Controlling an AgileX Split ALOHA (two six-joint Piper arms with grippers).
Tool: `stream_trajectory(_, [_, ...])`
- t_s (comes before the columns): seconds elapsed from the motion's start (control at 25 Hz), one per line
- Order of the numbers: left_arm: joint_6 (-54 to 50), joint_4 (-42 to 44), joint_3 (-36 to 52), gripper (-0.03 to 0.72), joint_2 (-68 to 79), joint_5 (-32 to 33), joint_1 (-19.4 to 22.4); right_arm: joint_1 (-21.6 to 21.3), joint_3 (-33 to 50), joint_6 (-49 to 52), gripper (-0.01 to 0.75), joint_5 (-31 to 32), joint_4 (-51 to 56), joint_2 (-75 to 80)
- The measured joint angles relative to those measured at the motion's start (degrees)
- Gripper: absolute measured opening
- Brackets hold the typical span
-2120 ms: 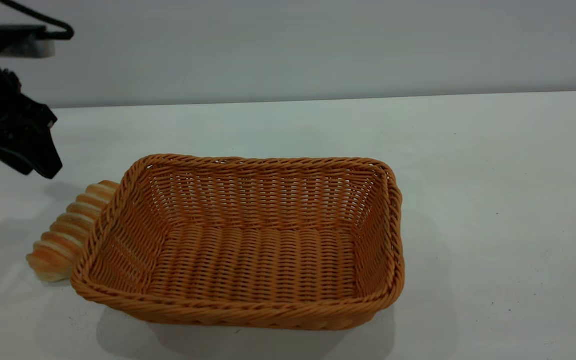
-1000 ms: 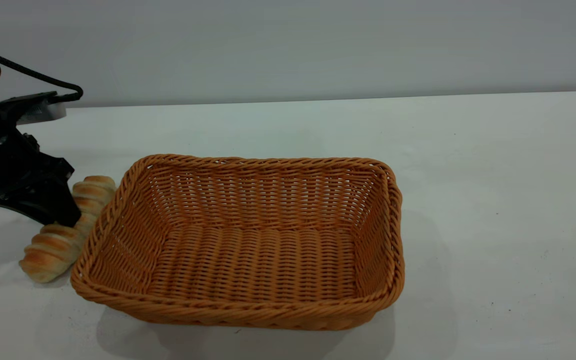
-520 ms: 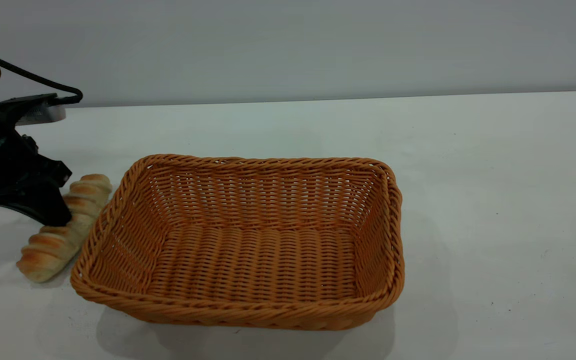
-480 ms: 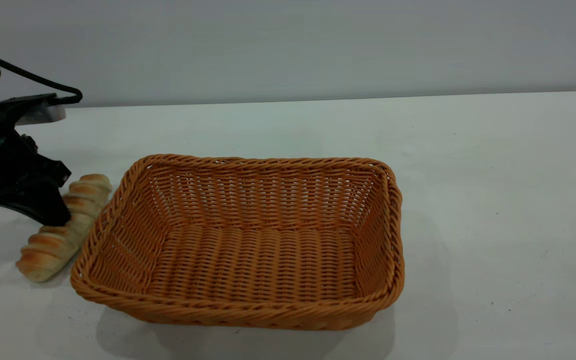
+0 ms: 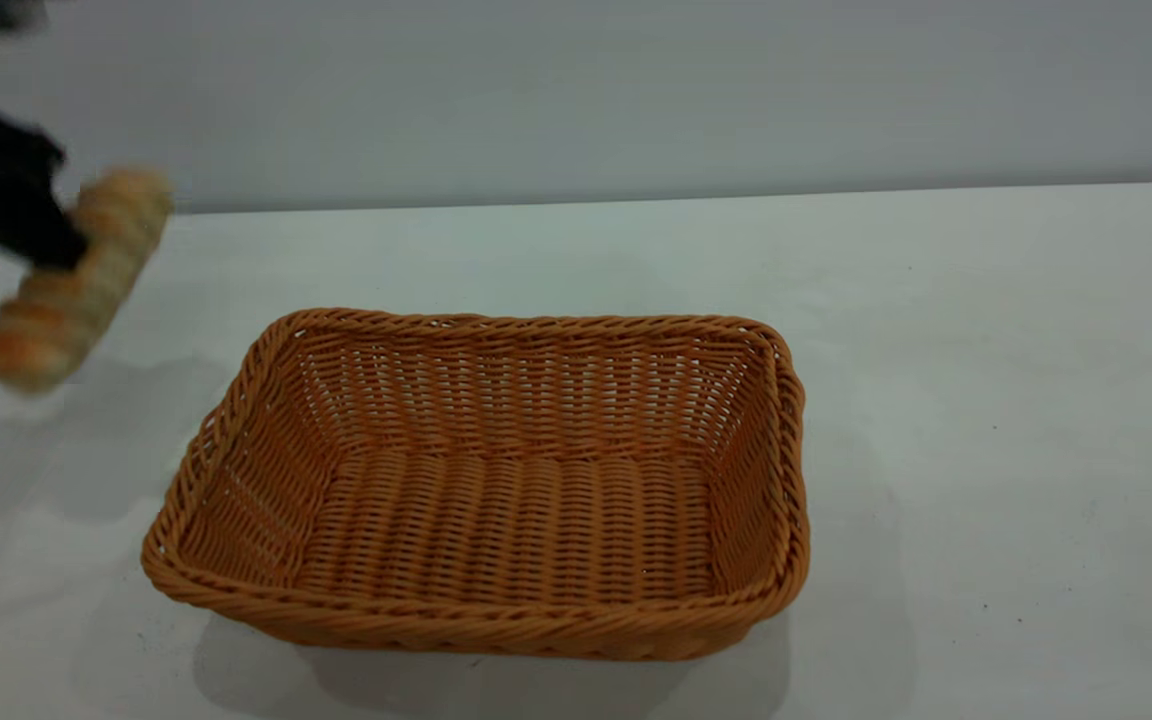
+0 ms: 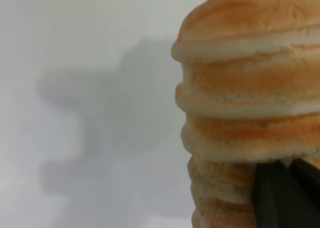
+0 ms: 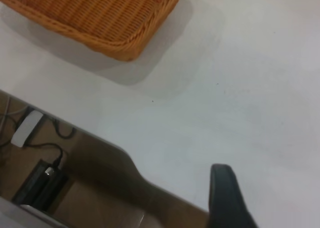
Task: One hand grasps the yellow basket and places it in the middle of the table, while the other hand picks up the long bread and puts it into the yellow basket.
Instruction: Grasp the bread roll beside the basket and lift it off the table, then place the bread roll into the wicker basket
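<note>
The long bread [image 5: 71,280], ridged and golden-orange, hangs tilted in the air above the table's left side, to the left of and higher than the yellow basket [image 5: 496,630]. My left gripper [image 5: 61,250] is shut on its middle. The left wrist view shows the bread [image 6: 250,87] filling the right half of the picture with a black finger [image 6: 280,198] pressed against it. The basket stands empty on the white table [image 5: 986,350]. My right gripper [image 7: 226,198] shows only partly, over the table's edge some way from a corner of the basket [image 7: 115,17].
A grey wall runs behind the table. Past the table edge [image 7: 125,155] in the right wrist view lie cables, a white adapter [image 7: 27,128] and a black box [image 7: 42,185] on the floor below. Bare tabletop stretches to the right of the basket.
My left gripper came down onto the bread beside the basket, closed on it, and has now lifted it up and to the left off the table. The basket has not moved.
</note>
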Motion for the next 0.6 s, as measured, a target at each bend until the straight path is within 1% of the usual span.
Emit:
stream_trajectory(0.12, [8.6, -6.2, -0.1, 0.027, -3.8, 3.3, -2.3, 0.0, 0.5, 0.1, 0.393, -0.4, 0.0, 0.0])
stream_trajectory(0.24, [13.6, -7.4, -1.5, 0.027, -5.4, 7.8, -7.1, 0.0, 0.6, 0.1, 0.375, -0.6, 0.0, 0.0])
stream_trajectory(0.36, [14.2, -4.2, -3.6, 0.027, -5.5, 10.8, -13.5, 0.0, 0.6, 0.1, 0.369, -0.6, 0.0, 0.0])
stream_trajectory(0.52, [14.1, 2.6, -5.3, 0.027, -5.5, 13.2, -21.8, 0.0, 0.6, 0.1, 0.369, -0.6, 0.0, 0.0])
stream_trajectory(0.6, [14.1, 4.9, -5.9, 0.027, -5.1, 14.1, -24.8, 0.0, 0.6, 0.1, 0.369, -0.6, 0.0, 0.0])
